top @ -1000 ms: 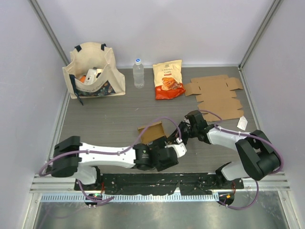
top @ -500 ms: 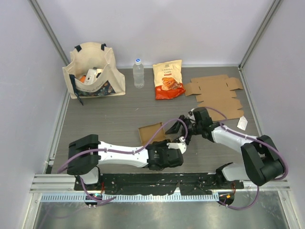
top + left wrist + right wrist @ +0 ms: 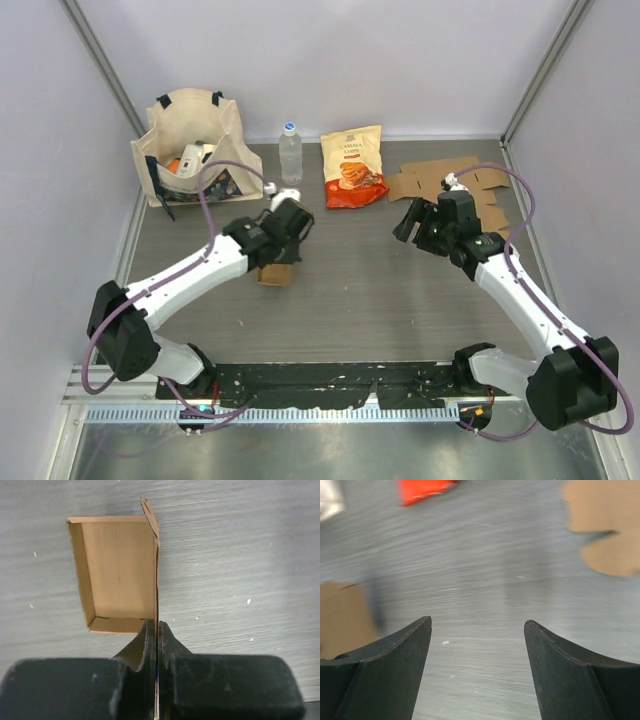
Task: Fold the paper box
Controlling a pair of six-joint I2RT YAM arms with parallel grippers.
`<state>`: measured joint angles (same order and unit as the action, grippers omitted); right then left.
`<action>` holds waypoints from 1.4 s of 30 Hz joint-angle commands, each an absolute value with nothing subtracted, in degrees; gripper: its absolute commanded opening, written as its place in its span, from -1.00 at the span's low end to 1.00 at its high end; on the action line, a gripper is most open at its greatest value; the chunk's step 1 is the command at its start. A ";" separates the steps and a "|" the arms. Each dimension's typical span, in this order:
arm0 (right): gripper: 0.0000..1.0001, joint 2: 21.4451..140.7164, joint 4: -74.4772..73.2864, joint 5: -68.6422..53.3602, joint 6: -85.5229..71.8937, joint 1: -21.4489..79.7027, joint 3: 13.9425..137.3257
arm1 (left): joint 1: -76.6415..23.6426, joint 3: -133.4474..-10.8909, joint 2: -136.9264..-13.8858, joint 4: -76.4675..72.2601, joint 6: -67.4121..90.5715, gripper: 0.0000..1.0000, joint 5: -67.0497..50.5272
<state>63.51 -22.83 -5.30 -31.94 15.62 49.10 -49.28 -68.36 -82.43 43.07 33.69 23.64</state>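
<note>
The paper box (image 3: 117,570) sits left of the middle of the worktop (image 3: 350,290), about halfway between its near and far edges and well clear of the left edge. It is a small brown tray, partly folded, with its walls up and its open side towards the left wrist camera. One corner flap juts out at an angle. The left gripper (image 3: 157,627) is pinched tight on the thin cardboard wall on the tray's right side, with the fingers pressed flat against both faces of it. From above, that arm reaches in from the near left corner and hides most of the box. The right gripper (image 3: 477,622) is over the right half of the worktop with its jaws spread wide and nothing between them, only bare grey surface beneath. A blurred brown patch at the left of its wrist view may be the box. Along the far edge stand a canvas tote bag (image 3: 195,145) at the left corner, a water bottle (image 3: 290,152) and an orange snack bag (image 3: 353,167). A flat cardboard blank (image 3: 470,175) lies towards the far right corner.
</note>
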 commanded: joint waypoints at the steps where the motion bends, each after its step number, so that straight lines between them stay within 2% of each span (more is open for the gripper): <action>1: 0.58 67.14 -35.41 20.44 -32.42 15.91 51.59 | -38.62 -69.17 -79.72 48.51 57.06 -1.00 8.90; 3: 0.65 66.89 -36.30 29.74 -34.09 15.30 51.94 | -35.17 -69.69 -81.20 51.58 63.51 -1.00 4.16; 6: 0.70 66.10 -33.50 32.16 -36.03 7.76 51.24 | -30.07 -72.15 -86.64 56.77 71.18 -0.99 -2.00; 8: 0.74 66.53 -29.99 31.12 -36.56 -0.90 50.45 | -28.04 -75.05 -89.63 60.01 73.37 -1.00 -7.19; 11: 0.65 69.69 -24.29 31.02 -37.00 -8.93 49.75 | -26.98 -78.13 -94.30 64.05 77.93 -0.99 -9.58; 15: 0.63 76.71 -19.26 28.31 -33.59 -14.92 50.89 | -26.81 -75.77 -92.03 58.99 85.93 -1.00 -9.32; 18: 0.57 80.68 -14.51 18.21 -28.31 -20.02 50.10 | -26.02 -73.13 -88.25 54.86 90.34 -1.00 -7.91; 24: 0.62 87.44 -12.48 10.92 -20.58 -24.51 50.80 | -25.75 -70.58 -83.76 47.73 95.26 -1.00 -5.89; 29: 0.61 93.85 -14.13 -1.99 -17.32 -29.17 55.44 | -25.66 -74.70 -86.30 52.55 95.27 -1.00 -6.86; 42: 0.38 98.17 -15.90 6.32 -13.62 -29.18 56.42 | -25.58 -76.99 -85.17 53.70 95.97 -1.00 -2.02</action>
<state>97.19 -15.42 3.66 -15.42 -29.61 54.94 -25.96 -75.20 -86.39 52.64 94.37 -4.49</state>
